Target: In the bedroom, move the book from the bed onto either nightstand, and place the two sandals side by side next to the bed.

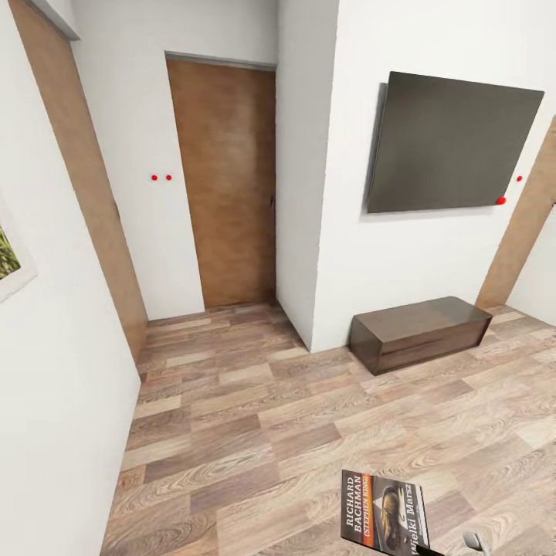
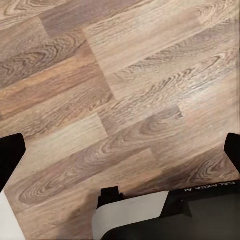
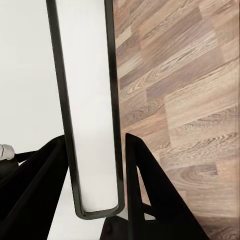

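right hand has its two dark fingers closed on the book, seen edge-on between them in the right wrist view, while in the head view the paperback shows its "richard bachman" cover above the wood-plank floor, well short of the low tv bench. left hand hangs over bare planks with its fingers spread wide, holding nothing. beyond the bench, a dark screen hangs on the white wall, with a brown door off to one side.

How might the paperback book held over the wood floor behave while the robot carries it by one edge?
The book looks fairly thick, though probably light. Gripped edge-on between the right hand fingers, it may flex or sag. Its glossy-looking cover could slip somewhat.
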### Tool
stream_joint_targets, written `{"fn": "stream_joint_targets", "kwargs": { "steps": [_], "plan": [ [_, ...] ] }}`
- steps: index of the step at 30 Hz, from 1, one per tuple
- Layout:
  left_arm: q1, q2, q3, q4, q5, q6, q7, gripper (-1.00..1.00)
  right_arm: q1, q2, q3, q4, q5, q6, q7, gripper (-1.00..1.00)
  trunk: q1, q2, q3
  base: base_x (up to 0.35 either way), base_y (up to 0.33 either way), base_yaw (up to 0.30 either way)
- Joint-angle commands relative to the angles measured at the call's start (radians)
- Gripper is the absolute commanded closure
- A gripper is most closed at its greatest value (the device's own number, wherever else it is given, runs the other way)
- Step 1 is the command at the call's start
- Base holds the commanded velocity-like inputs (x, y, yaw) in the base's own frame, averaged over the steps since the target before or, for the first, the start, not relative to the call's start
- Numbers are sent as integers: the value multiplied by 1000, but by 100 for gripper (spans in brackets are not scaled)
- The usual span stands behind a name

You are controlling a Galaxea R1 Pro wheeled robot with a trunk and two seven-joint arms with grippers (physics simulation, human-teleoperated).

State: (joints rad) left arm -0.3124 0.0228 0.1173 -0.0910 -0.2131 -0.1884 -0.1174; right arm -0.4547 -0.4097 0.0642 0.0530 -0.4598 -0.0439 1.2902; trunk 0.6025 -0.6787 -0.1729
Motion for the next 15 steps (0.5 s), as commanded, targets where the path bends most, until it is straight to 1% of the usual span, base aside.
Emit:
{"fn": "stream_joint_targets", "kwargs": {
  "steps": [1,3,5,15],
  "plan": [
    [-1,0,9,0,-9,-3,-4,-100,-2,0,2,4,-7,-5,2,100,1,-1,-2,299,0,-256],
    [-1,0,9,0,-10,-3,-4,-100,-2,0,2,4,-7,-5,2,100,1,-1,-2,253,0,-257],
    [-1,0,9,0,-10,-3,-4,-100,-2,0,2,4,-7,-5,2,100,1,-1,-2,126,0,-259],
    [-1,0,9,0,-10,-3,-4,-100,-2,0,2,4,-7,-5,1,100,1,-1,-2,17,0,-262]
  ]
}}
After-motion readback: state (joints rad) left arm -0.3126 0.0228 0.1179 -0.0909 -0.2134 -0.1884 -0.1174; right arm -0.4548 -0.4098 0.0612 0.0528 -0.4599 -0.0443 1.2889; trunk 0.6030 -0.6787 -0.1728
